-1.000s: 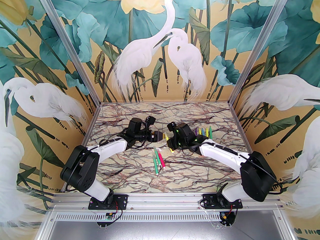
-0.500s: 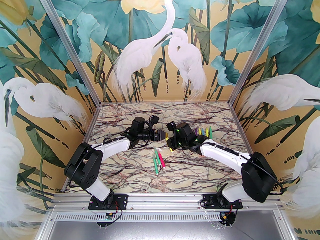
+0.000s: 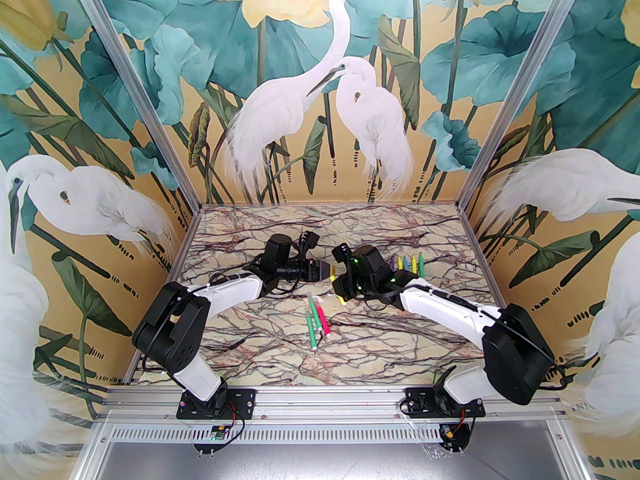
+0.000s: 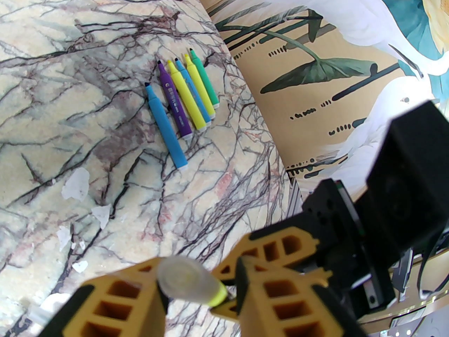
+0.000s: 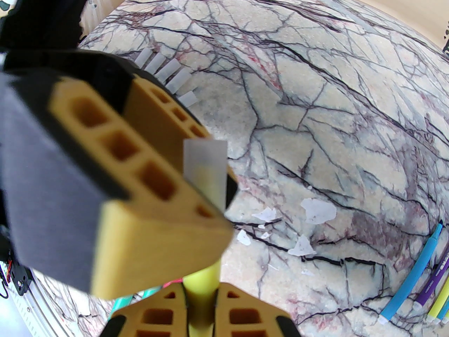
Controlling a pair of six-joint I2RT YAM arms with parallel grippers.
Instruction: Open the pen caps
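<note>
My right gripper (image 3: pixel 341 289) is shut on a yellow pen (image 5: pixel 201 279) and holds it off the table near the middle. The pen's clear cap (image 4: pixel 180 274) points at my left gripper (image 3: pixel 327 271). In the left wrist view that cap lies between my tan fingers (image 4: pixel 115 300), against one pad, with a narrow gap to the other. In the right wrist view the cap (image 5: pixel 205 160) stands up beside the left gripper's finger (image 5: pixel 140 174).
Several uncapped pens (image 3: pixel 406 264) lie in a row at the back right, seen also in the left wrist view (image 4: pixel 182 93). Three capped pens (image 3: pixel 317 320) lie in front of the grippers. Loose clear caps (image 5: pixel 168 70) sit in a row on the marble table (image 3: pixel 400 358).
My left arm has slid right towards the held pen, and its jaws have narrowed around the cap. The right arm and its pen have hardly moved.
</note>
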